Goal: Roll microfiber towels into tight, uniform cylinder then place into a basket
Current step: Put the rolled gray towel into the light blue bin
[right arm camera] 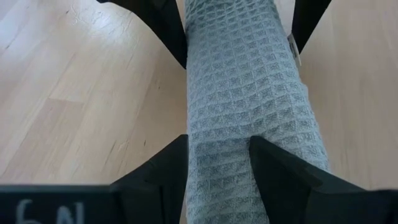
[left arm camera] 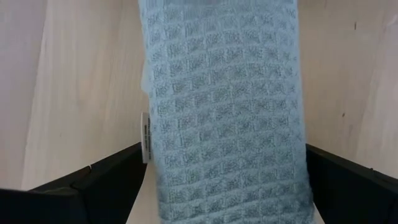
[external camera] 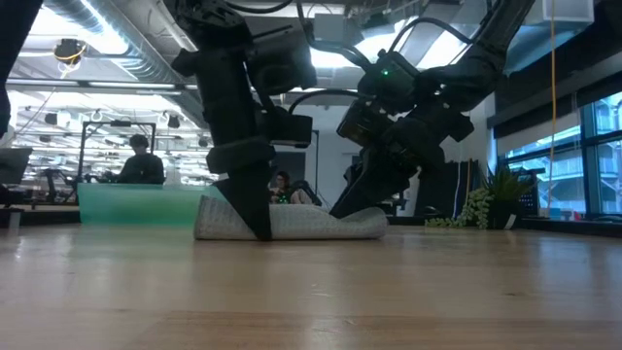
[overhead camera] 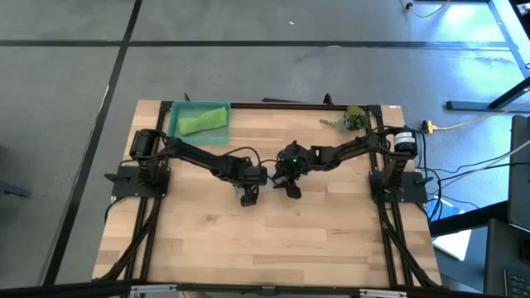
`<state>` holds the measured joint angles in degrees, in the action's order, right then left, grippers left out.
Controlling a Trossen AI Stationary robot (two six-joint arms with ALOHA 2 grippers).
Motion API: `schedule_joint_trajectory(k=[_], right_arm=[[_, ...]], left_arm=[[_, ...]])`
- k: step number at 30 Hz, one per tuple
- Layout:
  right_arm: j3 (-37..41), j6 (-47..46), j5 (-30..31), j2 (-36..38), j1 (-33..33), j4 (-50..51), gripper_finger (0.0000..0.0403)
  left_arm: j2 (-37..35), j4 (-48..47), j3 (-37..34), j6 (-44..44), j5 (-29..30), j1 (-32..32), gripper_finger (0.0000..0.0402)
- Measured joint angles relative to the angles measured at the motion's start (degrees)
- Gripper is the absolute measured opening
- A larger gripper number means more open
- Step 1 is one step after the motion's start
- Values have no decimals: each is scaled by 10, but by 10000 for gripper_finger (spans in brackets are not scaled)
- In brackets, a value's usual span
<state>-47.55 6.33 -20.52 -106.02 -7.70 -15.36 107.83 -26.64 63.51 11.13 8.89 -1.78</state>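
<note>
The grey towel [external camera: 292, 223] lies rolled into a cylinder on the wooden tabletop [overhead camera: 273, 240], near the middle of it, its long axis running left to right. The left pincer [external camera: 255, 228] stands at the roll's left end with its fingers [left arm camera: 106, 186] spread apart, one on each side of the cloth; whether they press on it cannot be told. The right pincer [right arm camera: 217, 155] is clamped on the roll's right end, both fingers [right arm camera: 165, 168] against the waffle-weave surface.

The basket [overhead camera: 175, 124] sits at the far left corner of the tabletop, against the far edge, well apart from both pincers. The lime green towel [overhead camera: 204, 122] lies inside it, rolled.

A plant sprig [overhead camera: 351, 118] lies at the far right corner. The near half of the tabletop is bare wood up to its near edge. In the low view, a person [external camera: 139, 160] sits in the room beyond.
</note>
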Motion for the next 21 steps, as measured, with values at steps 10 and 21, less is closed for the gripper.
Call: schedule_joint_trajectory(k=[10, 21], right_arm=[[0, 0, 0, 0, 0, -1, 172], [0, 0, 0, 0, 0, -1, 172]], left_arm=[[1, 6, -1, -12, 14, -5, 399], [2, 9, -1, -12, 17, -10, 326]])
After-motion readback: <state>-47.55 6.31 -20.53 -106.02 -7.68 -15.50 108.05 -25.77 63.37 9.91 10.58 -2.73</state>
